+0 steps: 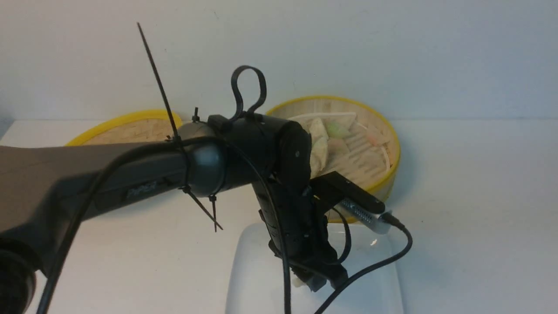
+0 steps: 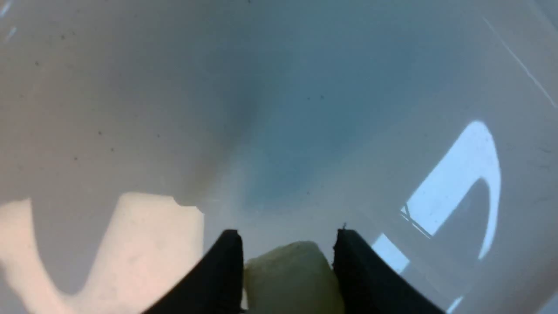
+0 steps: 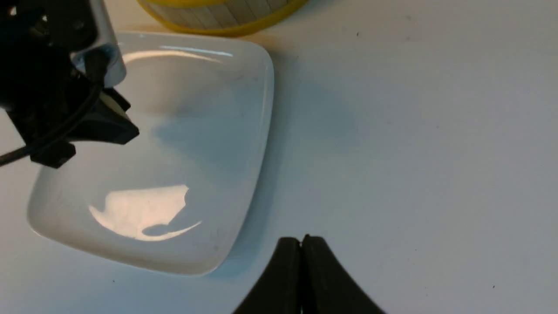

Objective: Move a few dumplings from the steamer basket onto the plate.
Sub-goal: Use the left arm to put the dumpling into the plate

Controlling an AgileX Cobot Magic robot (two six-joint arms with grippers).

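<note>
My left gripper (image 1: 314, 281) hangs low over the white plate (image 1: 253, 279) and is opening around a pale dumpling (image 2: 290, 277), which sits between the two black fingers in the left wrist view. The plate (image 2: 305, 109) fills that view. A bit of the dumpling (image 1: 299, 281) shows at the jaws in the front view. The steamer basket (image 1: 390, 144) stands behind the plate with several dumplings (image 1: 320, 146) in it, one green (image 1: 336, 129). My right gripper (image 3: 301, 240) is shut and empty over bare table beside the plate (image 3: 226, 131). The basket's wall (image 3: 218, 13) shows there.
A flat woven yellow-rimmed lid (image 1: 130, 126) lies at the back left, partly behind my left arm (image 1: 130, 174). The left arm's camera and cable (image 1: 370, 213) hang over the plate's far edge. A white wall stands behind the table.
</note>
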